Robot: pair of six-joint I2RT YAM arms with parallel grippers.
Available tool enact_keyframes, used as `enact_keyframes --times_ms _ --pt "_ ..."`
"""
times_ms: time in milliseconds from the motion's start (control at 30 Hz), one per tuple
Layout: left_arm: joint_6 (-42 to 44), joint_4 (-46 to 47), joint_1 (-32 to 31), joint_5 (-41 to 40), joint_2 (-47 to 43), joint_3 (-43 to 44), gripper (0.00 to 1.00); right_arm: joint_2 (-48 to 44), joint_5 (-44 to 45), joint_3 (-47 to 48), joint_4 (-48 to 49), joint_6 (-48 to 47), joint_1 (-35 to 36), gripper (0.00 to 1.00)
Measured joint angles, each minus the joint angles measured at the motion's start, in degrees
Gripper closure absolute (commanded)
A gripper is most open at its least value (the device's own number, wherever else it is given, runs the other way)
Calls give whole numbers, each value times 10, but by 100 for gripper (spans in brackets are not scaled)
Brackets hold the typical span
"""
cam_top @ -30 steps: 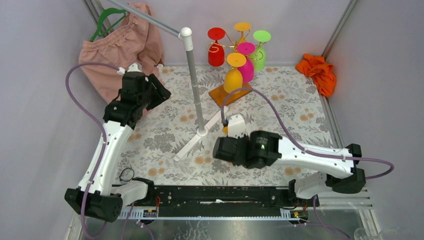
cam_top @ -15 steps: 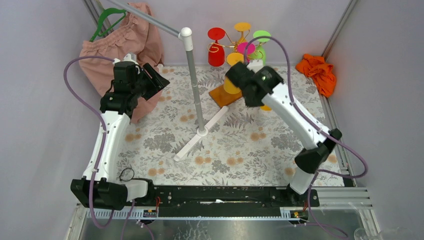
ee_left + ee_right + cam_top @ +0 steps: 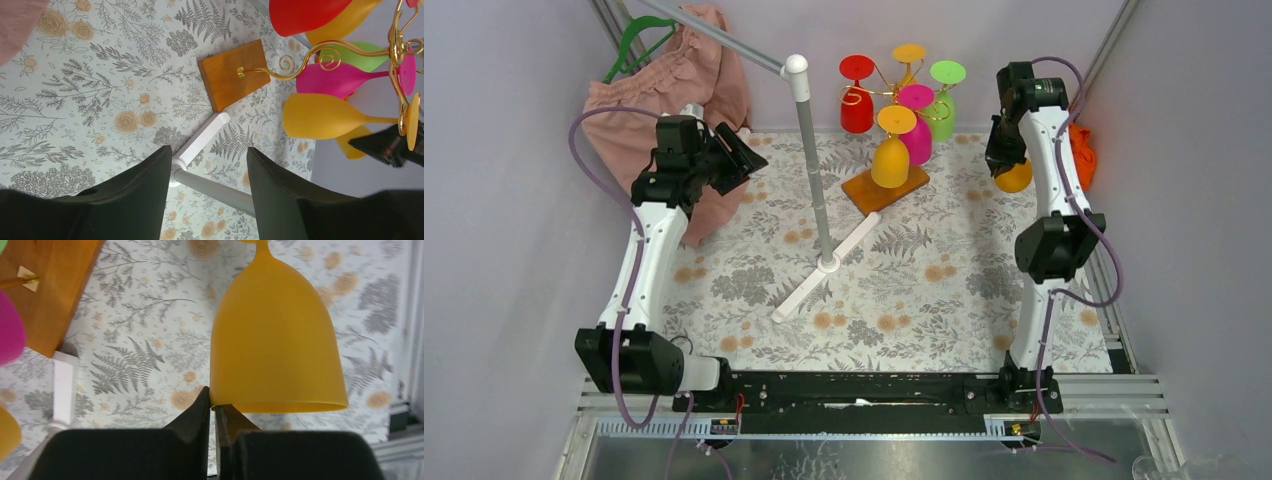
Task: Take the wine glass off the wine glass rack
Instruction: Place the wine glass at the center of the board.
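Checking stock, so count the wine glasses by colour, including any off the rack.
Red plastic wine glass: 1
Pink plastic wine glass: 1
Green plastic wine glass: 1
Yellow-orange plastic wine glass: 3, two on the gold wire rack, one in the right claw
Total: 6

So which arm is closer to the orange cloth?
Right. The right gripper hangs beside the cloth, holding a glass; the left gripper is across the table, by the pink clothes.

Amber wine glass, gold-wire, orange-brown-based wine glass rack; grey floral tablecloth
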Motion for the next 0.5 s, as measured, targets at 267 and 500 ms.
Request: enact_keyframes --times_ms 267,500 --pt "-2 7 20 16 38 21 37 131 -124 71 19 -4 -18 100" --pt "-15 21 21 49 92 22 39 114 -145 37 20 -4 -33 100"
